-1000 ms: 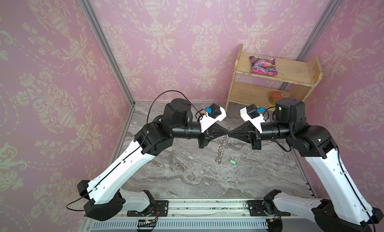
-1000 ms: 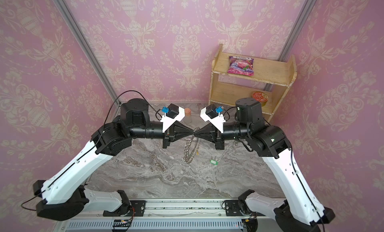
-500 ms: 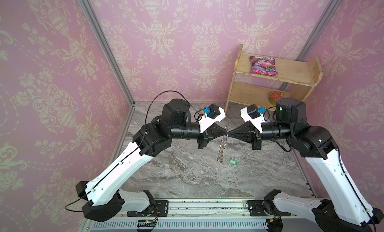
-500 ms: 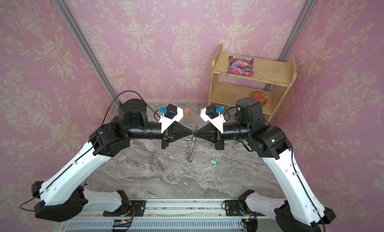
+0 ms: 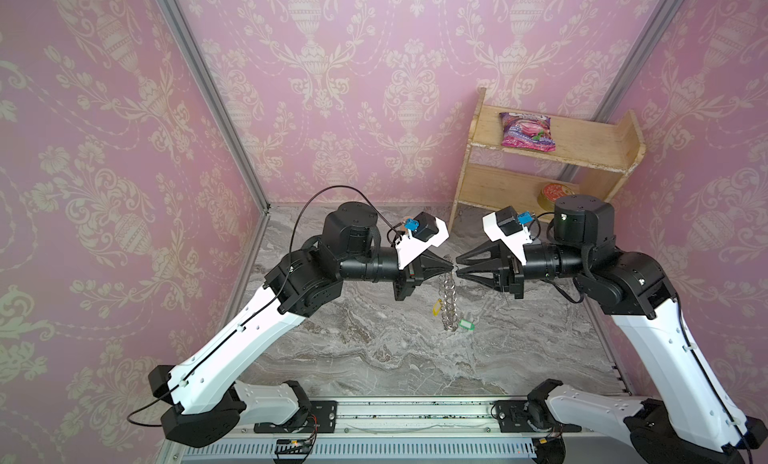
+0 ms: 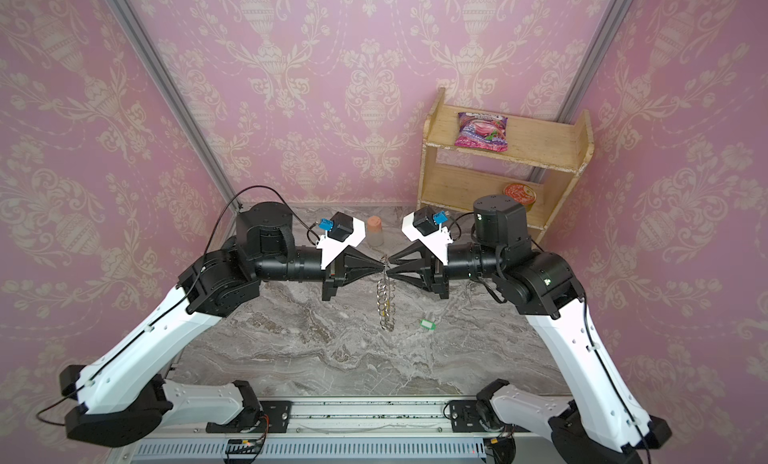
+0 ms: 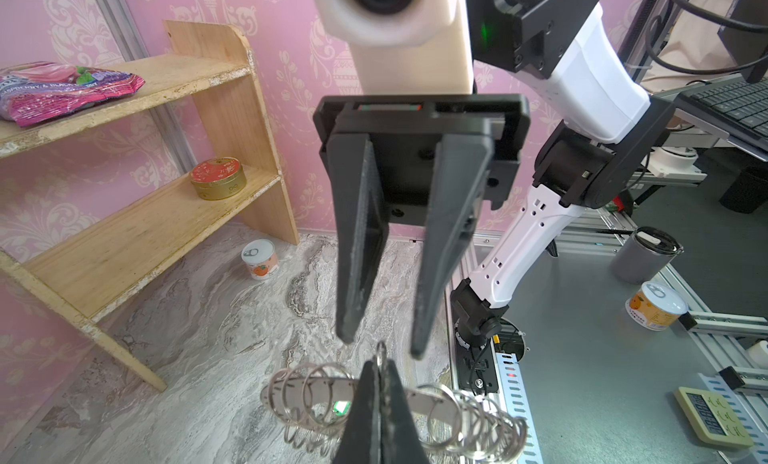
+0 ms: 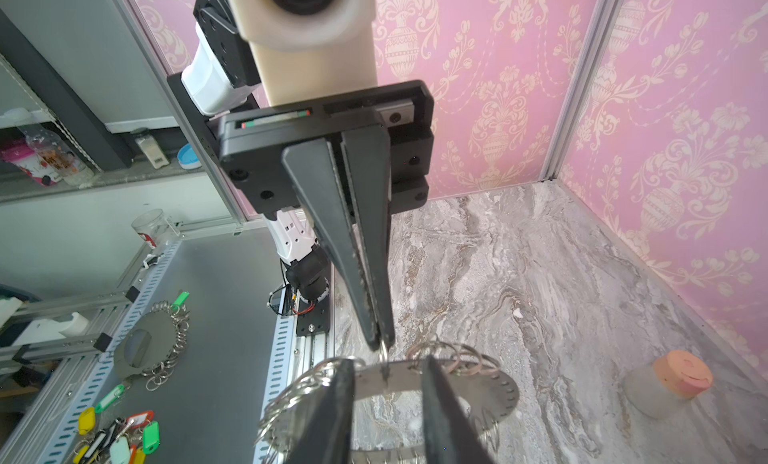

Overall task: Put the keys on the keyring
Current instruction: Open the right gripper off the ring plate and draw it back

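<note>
The keyring (image 5: 449,299) (image 6: 385,304) hangs edge-on above the marble table. My left gripper (image 5: 451,268) (image 6: 384,268) (image 7: 380,366) is shut on one small wire ring at its top rim. My right gripper (image 5: 458,267) (image 6: 392,267) (image 8: 386,364) faces it tip to tip, open, its fingers either side of that ring and the disc (image 8: 478,387), holding nothing. A yellow key (image 5: 436,307) (image 6: 389,306) shows beside the hanging rings; I cannot tell whether it is threaded on. A green key (image 5: 466,324) (image 6: 427,324) lies on the table to the right of the keyring.
A wooden shelf (image 5: 582,150) at the back right holds a pink snack bag (image 5: 527,131) and a red-lidded tin (image 5: 555,193). A small orange-lidded jar (image 6: 375,229) stands at the back, a can (image 7: 259,258) under the shelf. Outside the cell lie another ringed disc (image 8: 149,349) and loose tags (image 8: 116,437).
My right gripper has opened from shut, its fingers now spread around the ring. My left gripper stays shut on the ring, and the yellow key now shows beside the keyring.
</note>
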